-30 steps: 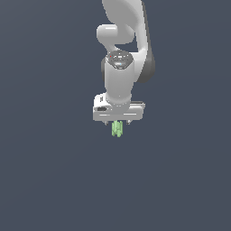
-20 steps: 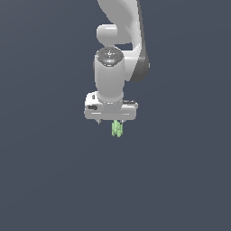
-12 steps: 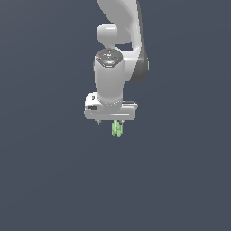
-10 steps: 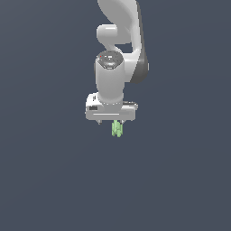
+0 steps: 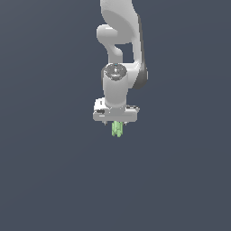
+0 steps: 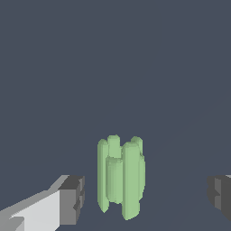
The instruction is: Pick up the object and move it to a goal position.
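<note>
The object (image 5: 117, 129) is a small light-green ribbed stub, seen edge-on, just under the white hand in the exterior view. In the wrist view the object (image 6: 121, 180) stands upright between my two fingers. My gripper (image 6: 145, 195) is open. One grey fingertip (image 6: 72, 199) is a short gap from the object. The other fingertip (image 6: 220, 194) is much farther from it. Neither finger touches the object. In the exterior view my gripper (image 5: 116, 126) points straight down and its fingers are mostly hidden behind the hand and the object.
A plain dark blue-grey surface (image 5: 54, 180) fills both views around the arm. The white arm (image 5: 122, 40) rises above the hand. Nothing else shows.
The hand shifted a little toward the exterior view's left, then back right and slightly down. The green object has stayed in the same place.
</note>
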